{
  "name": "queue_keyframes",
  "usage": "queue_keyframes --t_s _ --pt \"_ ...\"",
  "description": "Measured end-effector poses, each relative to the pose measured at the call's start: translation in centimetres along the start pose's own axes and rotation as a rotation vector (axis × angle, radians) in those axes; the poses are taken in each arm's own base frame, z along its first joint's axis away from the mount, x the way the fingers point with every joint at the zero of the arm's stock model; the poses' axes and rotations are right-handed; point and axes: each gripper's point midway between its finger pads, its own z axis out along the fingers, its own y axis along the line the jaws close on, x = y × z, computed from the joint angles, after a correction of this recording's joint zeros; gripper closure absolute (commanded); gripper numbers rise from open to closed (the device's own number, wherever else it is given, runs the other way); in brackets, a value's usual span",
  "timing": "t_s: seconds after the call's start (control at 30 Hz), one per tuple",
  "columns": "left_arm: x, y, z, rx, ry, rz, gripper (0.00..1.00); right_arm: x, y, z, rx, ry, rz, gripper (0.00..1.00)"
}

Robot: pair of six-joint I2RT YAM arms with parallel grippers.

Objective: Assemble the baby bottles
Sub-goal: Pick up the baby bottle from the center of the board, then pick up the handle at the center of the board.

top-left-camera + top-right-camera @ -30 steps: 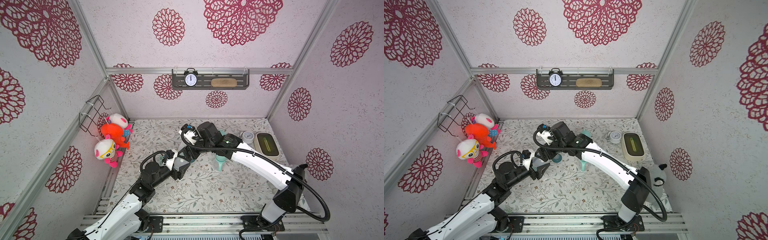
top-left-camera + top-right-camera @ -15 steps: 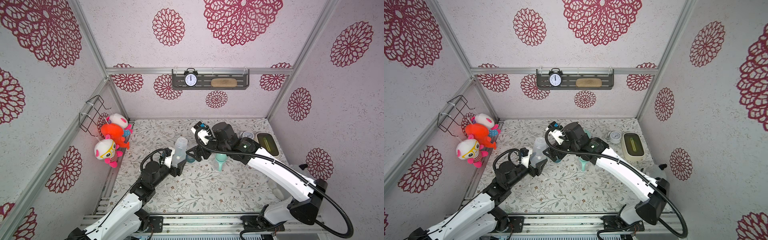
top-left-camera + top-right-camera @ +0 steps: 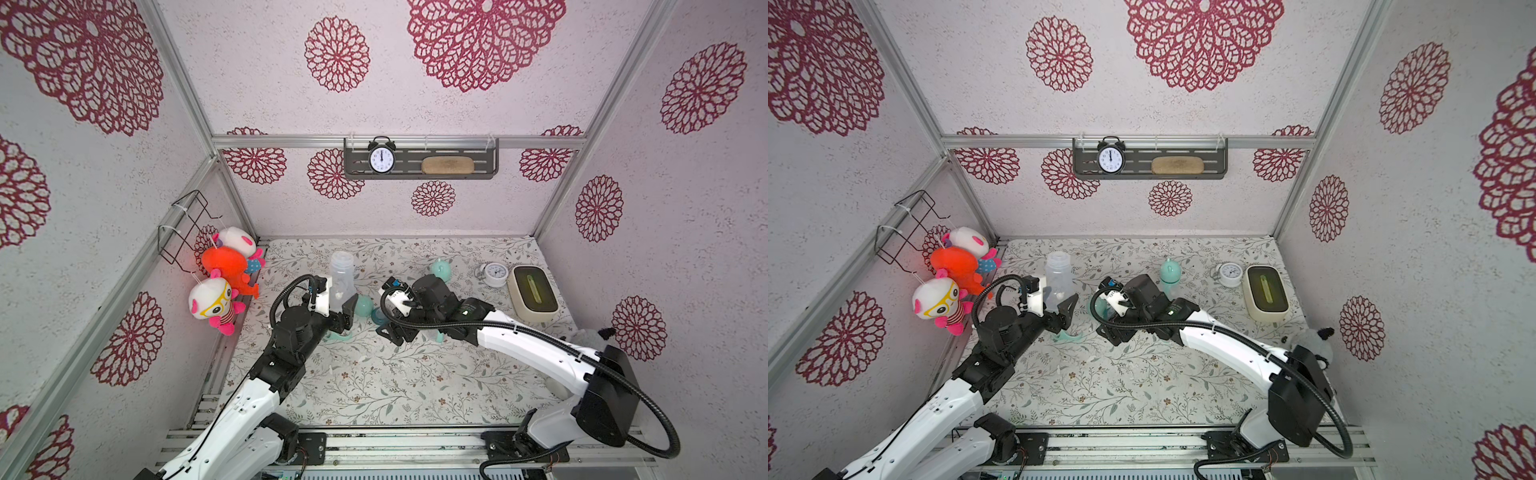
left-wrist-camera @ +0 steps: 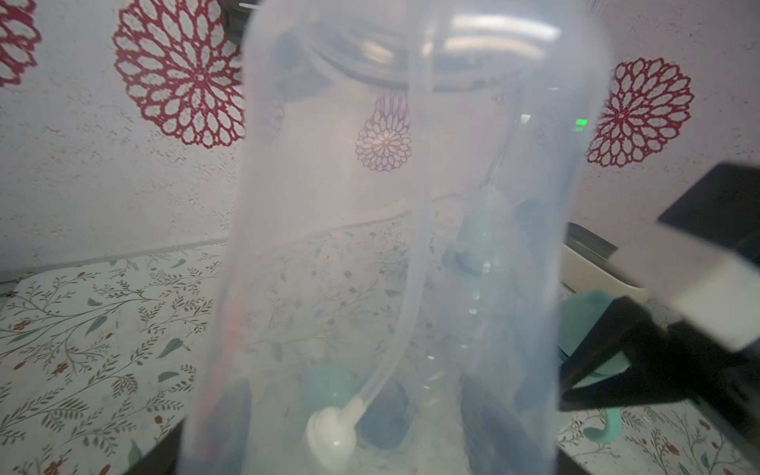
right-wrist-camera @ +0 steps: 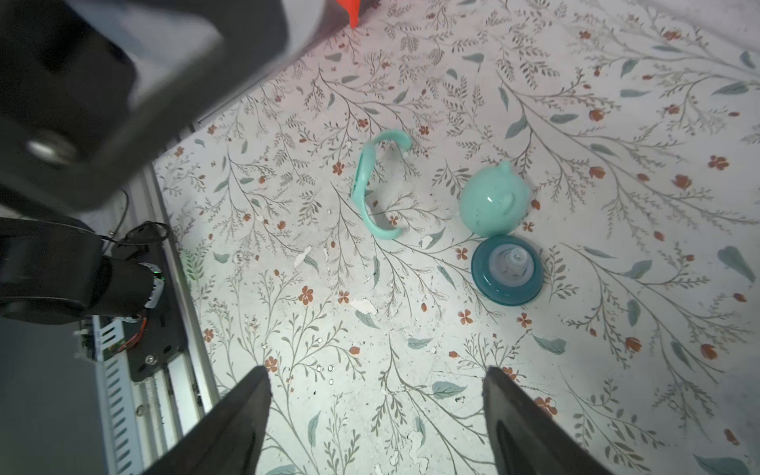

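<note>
My left gripper [image 3: 340, 308] [image 3: 1059, 309] is shut on a clear baby bottle [image 3: 342, 274] [image 3: 1059, 276], held upright with its neck bare. That bottle [image 4: 411, 246] fills the left wrist view, with a straw [image 4: 333, 432] inside it. My right gripper [image 3: 392, 332] [image 5: 376, 411] hangs open and empty above the mat. Ahead of it lie a mint handle [image 5: 376, 189], a mint eared cap [image 5: 491, 203] and a dark teal nipple collar [image 5: 508, 269]. A capped baby bottle [image 3: 440, 268] [image 3: 1170, 274] stands further back.
A white alarm clock [image 3: 494, 274] and a cream box [image 3: 534, 293] sit at the back right of the floral mat [image 3: 395, 386]. Plush toys [image 3: 224, 282] hang on the left wall. A shelf [image 3: 419, 160] is on the back wall.
My right gripper has drawn away from the top of the held bottle, moving right and toward the front, its jaws staying apart. The left arm and bottle have moved left and back, and a little higher.
</note>
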Motion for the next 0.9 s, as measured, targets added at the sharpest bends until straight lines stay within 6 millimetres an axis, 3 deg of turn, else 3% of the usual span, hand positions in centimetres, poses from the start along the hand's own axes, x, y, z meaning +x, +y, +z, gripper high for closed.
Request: queue_keyframes --t_s 0.2,0.5,0.9 --pt "-0.4 1.1 -0.7 -0.050 0.013 -0.013 1.00 2.4 0.2 5.7 -0.003 0.064 -0.062 0.25" --pt "-1.9 1.6 -1.6 -0.083 0.005 -0.053 1.00 4.1 1.1 11.7 -0.058 0.081 -0.213 0.32" --pt "-1.6 1.4 -2.3 -0.074 0.028 -0.094 1.00 2.5 0.8 17.0 -0.088 0.036 -0.332 0.33"
